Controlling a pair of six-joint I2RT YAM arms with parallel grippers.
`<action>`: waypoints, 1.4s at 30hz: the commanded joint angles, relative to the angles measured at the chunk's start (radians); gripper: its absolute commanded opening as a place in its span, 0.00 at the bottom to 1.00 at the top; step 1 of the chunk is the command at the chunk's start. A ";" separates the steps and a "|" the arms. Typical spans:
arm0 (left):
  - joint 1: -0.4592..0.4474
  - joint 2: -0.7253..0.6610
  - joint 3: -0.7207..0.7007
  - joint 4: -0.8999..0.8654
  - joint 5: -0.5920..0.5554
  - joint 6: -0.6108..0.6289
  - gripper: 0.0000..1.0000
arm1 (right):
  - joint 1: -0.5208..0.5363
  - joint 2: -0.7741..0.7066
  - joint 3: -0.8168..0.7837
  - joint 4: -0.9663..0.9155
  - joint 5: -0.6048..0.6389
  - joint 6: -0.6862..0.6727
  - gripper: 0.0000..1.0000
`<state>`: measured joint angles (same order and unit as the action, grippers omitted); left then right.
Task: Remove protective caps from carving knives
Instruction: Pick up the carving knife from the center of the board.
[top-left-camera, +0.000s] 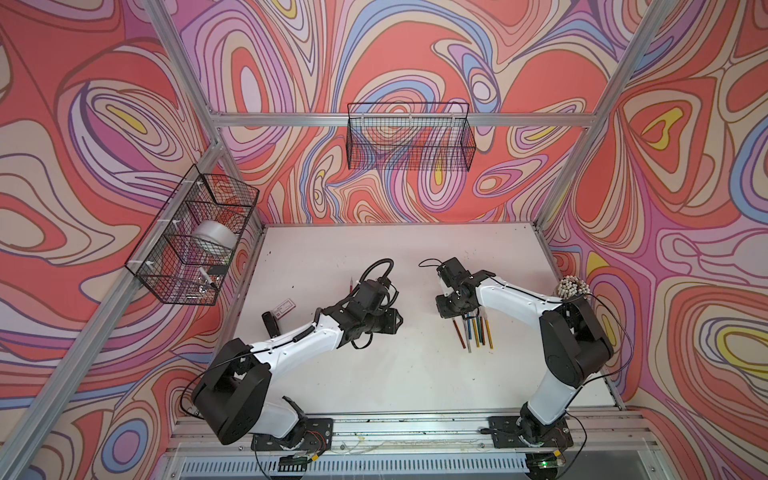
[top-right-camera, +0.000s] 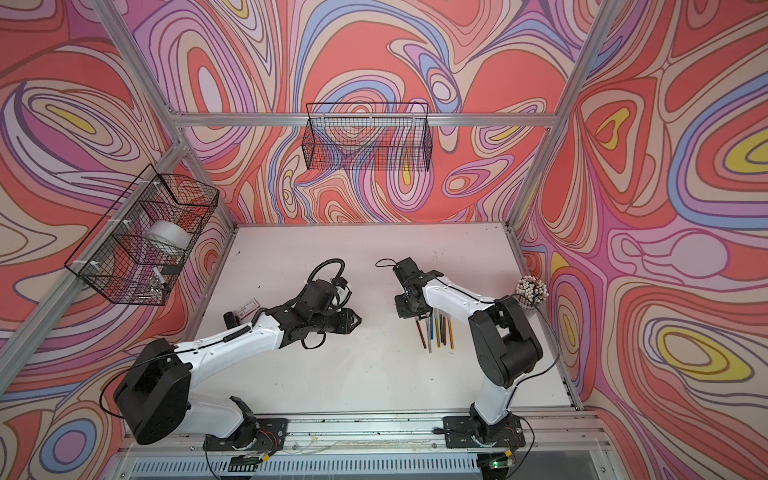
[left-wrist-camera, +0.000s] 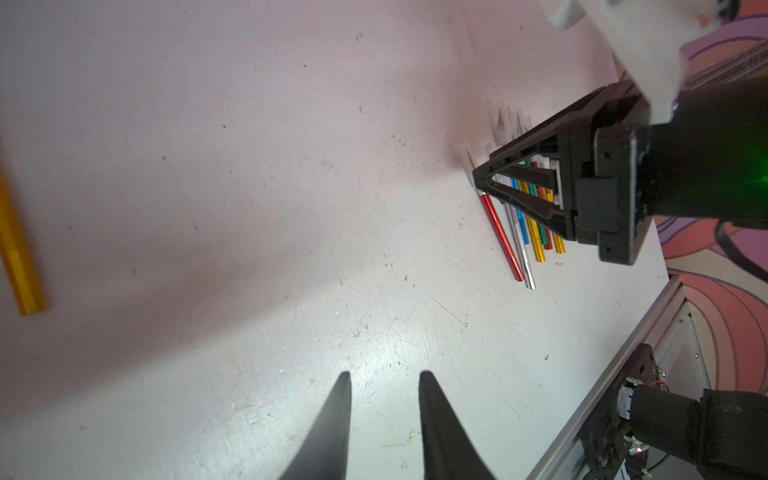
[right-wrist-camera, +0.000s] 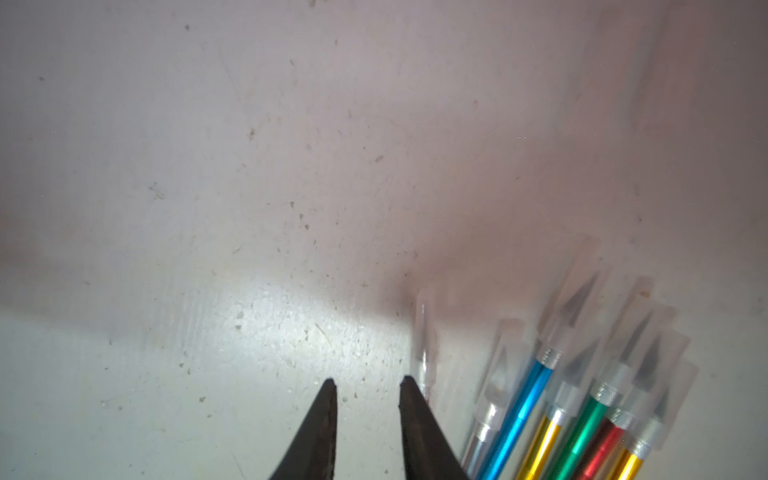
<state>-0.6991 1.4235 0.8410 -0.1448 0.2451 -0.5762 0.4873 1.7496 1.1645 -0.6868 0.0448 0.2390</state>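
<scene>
Several carving knives with red, silver, blue, gold and green handles lie side by side on the white table, right of centre in both top views. In the right wrist view they wear translucent protective caps over the blades. My right gripper hovers at the capped ends, open and empty. One of its fingers is right beside the outermost cap. My left gripper is open and empty over bare table, left of the knives, facing the right gripper. A separate gold handle lies apart.
A cup of white-tipped sticks stands at the table's right edge. A small card and a black object lie near the left arm. Wire baskets hang on the back wall and left wall.
</scene>
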 joint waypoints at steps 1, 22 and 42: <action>-0.003 -0.015 -0.022 0.037 0.014 0.007 0.30 | -0.013 0.014 -0.012 -0.026 0.052 -0.012 0.29; -0.002 -0.038 -0.060 0.107 0.054 0.007 0.31 | -0.045 0.105 -0.015 0.022 0.041 0.016 0.21; -0.004 -0.001 -0.143 0.343 0.182 -0.129 0.31 | -0.044 -0.095 -0.043 0.157 -0.164 0.114 0.11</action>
<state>-0.6998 1.4094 0.7136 0.1013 0.3809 -0.6521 0.4454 1.7149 1.1324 -0.5995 -0.0242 0.3004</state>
